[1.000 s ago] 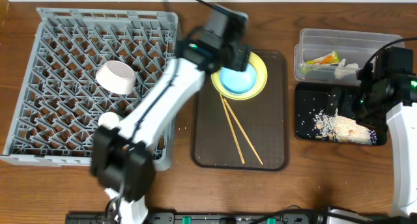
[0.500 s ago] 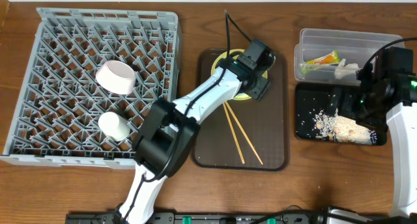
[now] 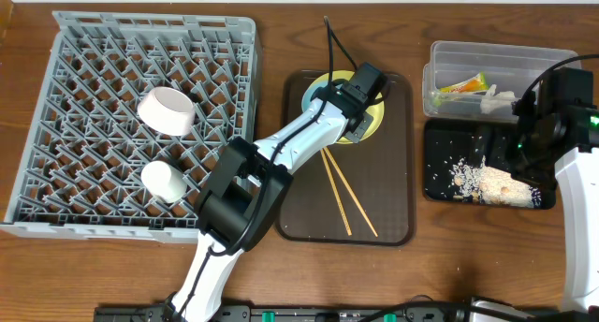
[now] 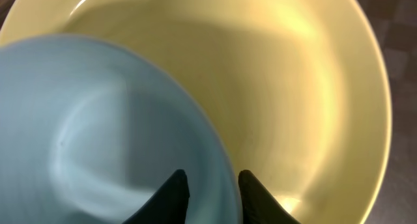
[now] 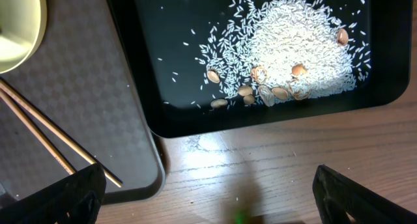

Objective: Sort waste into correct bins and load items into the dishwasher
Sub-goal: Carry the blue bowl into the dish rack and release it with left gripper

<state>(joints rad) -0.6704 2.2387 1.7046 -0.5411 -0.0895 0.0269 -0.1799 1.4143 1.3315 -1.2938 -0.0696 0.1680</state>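
Overhead, we count one grey dish rack [image 3: 94, 41] on the left, and in it one white bowl [image 3: 167, 110] and one white cup [image 3: 162, 181], the cup nearer the front edge. Next comes one brown serving tray [image 3: 304, 210]. At its far end sits one yellow plate [image 4: 300, 87] with one blue bowl [image 4: 98, 139] resting upright in it. The left gripper [image 4: 214, 185] reaches over the plate, and in the left wrist view its two fingers are closing on the bowl's rim, one inside and one outside. Two chopsticks [image 3: 346, 196] lie flat on the tray; their long axes run from the plate toward the tray's near right corner, spreading slightly apart. On the right stands one clear tub [image 3: 496, 51] holding one green-and-orange wrapper [image 3: 463, 85] and crumpled paper [image 3: 496, 99]. Just in front of it, one black tray [image 3: 440, 172] holds a heap of rice [image 3: 482, 182]. The right gripper [image 5: 208, 178] hangs above this tray, its fingers spread wide and holding nothing.
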